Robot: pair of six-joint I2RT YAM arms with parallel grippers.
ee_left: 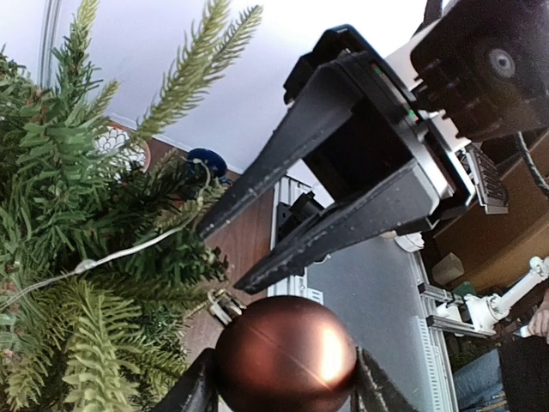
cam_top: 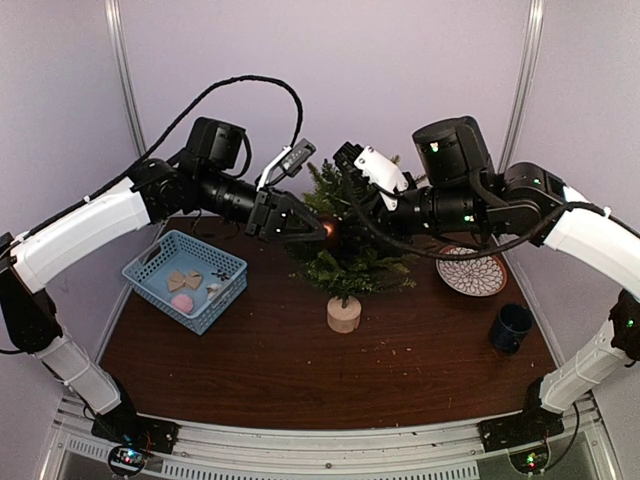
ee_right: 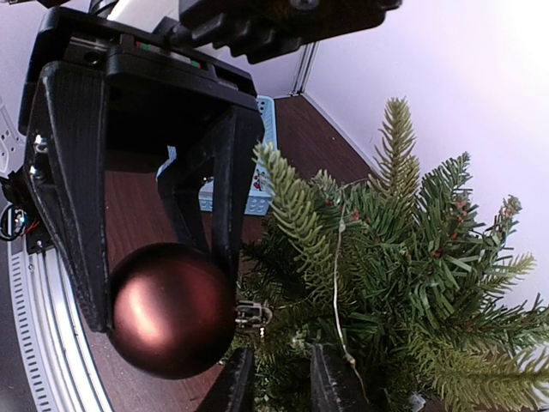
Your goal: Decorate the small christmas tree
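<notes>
The small christmas tree [cam_top: 352, 262] stands mid-table on its pale wooden base [cam_top: 344, 315]. It fills the left of the left wrist view [ee_left: 77, 257] and the right of the right wrist view [ee_right: 412, 257]. My left gripper [cam_top: 318, 230] [ee_left: 285, 382] is shut on a glossy brown-red bauble [cam_top: 329, 231] [ee_left: 283, 352] [ee_right: 171, 309]. The bauble's metal cap [ee_right: 253, 313] touches the branches. My right gripper [cam_top: 350, 205] [ee_right: 283, 365] [ee_left: 221, 259] reaches into the foliage from the other side. Its fingers stand narrowly apart with needles between them. A thin pale wire [ee_right: 336, 283] runs through the branches.
A blue basket [cam_top: 160, 290] at the left holds a tan bow [cam_top: 184, 280] and a pink ornament [cam_top: 182, 302]. A patterned plate [cam_top: 471, 271] lies at the right, with a dark blue mug [cam_top: 511, 327] nearer the front. Loose needles dot the wood around the base.
</notes>
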